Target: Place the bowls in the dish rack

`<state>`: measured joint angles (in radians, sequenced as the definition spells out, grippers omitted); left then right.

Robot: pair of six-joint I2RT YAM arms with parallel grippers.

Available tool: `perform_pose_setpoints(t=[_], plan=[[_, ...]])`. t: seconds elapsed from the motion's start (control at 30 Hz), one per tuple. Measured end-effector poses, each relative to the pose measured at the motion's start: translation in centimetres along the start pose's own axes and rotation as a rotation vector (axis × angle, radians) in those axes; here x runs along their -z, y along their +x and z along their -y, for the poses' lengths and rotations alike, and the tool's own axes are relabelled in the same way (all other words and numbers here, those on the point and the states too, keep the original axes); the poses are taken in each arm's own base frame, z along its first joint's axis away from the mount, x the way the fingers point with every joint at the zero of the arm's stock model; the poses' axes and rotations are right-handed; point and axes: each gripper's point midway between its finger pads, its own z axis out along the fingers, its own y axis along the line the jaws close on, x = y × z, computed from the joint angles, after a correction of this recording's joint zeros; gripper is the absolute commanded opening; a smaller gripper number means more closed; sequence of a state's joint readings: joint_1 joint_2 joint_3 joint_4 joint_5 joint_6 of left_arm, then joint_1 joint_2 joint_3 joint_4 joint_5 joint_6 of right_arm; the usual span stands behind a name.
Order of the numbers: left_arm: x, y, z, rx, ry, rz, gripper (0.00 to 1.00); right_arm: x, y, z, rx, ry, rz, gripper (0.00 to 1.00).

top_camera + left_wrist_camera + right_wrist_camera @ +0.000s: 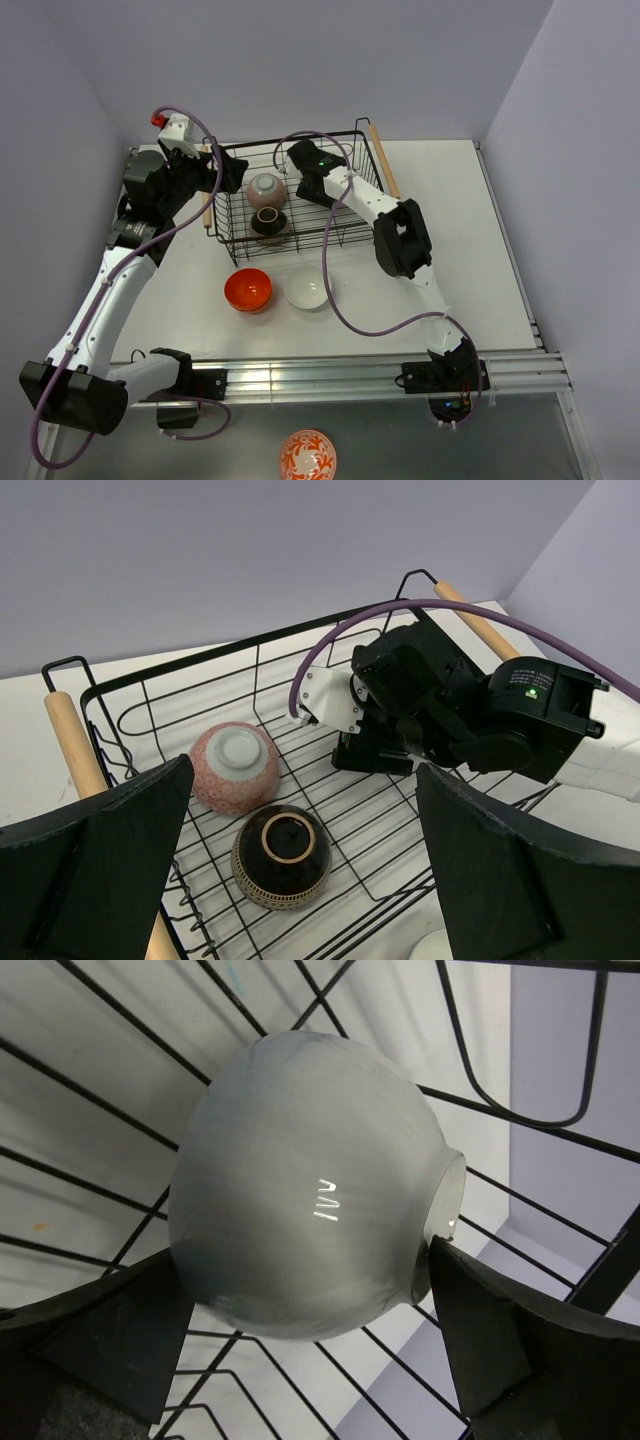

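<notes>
Black wire rack (305, 225), orange bowl (248, 289), white bowl (307, 290)

White table (460, 230): dish rack (383, 160), orange bowl (248, 289), white bowl (307, 291)

From above, the right hand (303, 158) hides the grey bowl (300, 1190); we cannot tell whether it grips.

White table (480, 260), plain flat top. Lilac walls (300, 60) close in the table on its far, left and right sides. Metal rail (330, 380) with grooves runs along the table's near edge. Orange-and-white patterned bowl (307, 455) sits off the table, past its near edge, alone on a grey surface (520, 440) that looks lower than the table.
</notes>
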<state>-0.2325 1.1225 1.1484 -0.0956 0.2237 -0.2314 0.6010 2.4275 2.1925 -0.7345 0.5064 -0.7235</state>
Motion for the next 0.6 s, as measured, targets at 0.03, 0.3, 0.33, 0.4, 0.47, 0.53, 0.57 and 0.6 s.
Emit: perform_pose_setpoints(t=[0.03,0.3,0.33,0.4,0.47,0.53,0.57,0.6], plan=[[0.0,0.0,0.0,0.0,0.0,0.0,1.0,0.0,0.0,-0.2,0.006,-0.009,0.001,1.0],[0.1,0.0,-0.1,0.003,0.005,-0.001,0.99,0.1,-0.1,-1.2,0.019,-0.054,0.008,1.0],[0.1,0.0,-0.2,0.004,0.003,-0.001,1.0,0.2,-0.1,-1.3,0.019,-0.06,0.008,1.0],[0.1,-0.1,-0.3,0.005,0.003,-0.001,0.99,0.2,-0.1,-1.5,0.017,-0.068,0.01,1.0],[0.1,-0.1,-0.3,0.013,0.005,-0.001,0.99,0.3,-0.2,-1.7,0.01,-0.083,0.018,1.0],[0.1,-0.1,-0.3,0.02,0.006,-0.002,0.99,0.3,-0.3,-2.0,0.005,-0.101,0.025,1.0],[0.1,-0.1,-0.3,0.022,0.009,-0.002,0.99,0.3,-0.4,-2.3,0.003,-0.112,0.029,1.0],[0.1,-0.1,-0.3,0.024,0.009,-0.002,0.99,0.3,-0.4,-2.3,0.003,-0.115,0.031,1.0]])
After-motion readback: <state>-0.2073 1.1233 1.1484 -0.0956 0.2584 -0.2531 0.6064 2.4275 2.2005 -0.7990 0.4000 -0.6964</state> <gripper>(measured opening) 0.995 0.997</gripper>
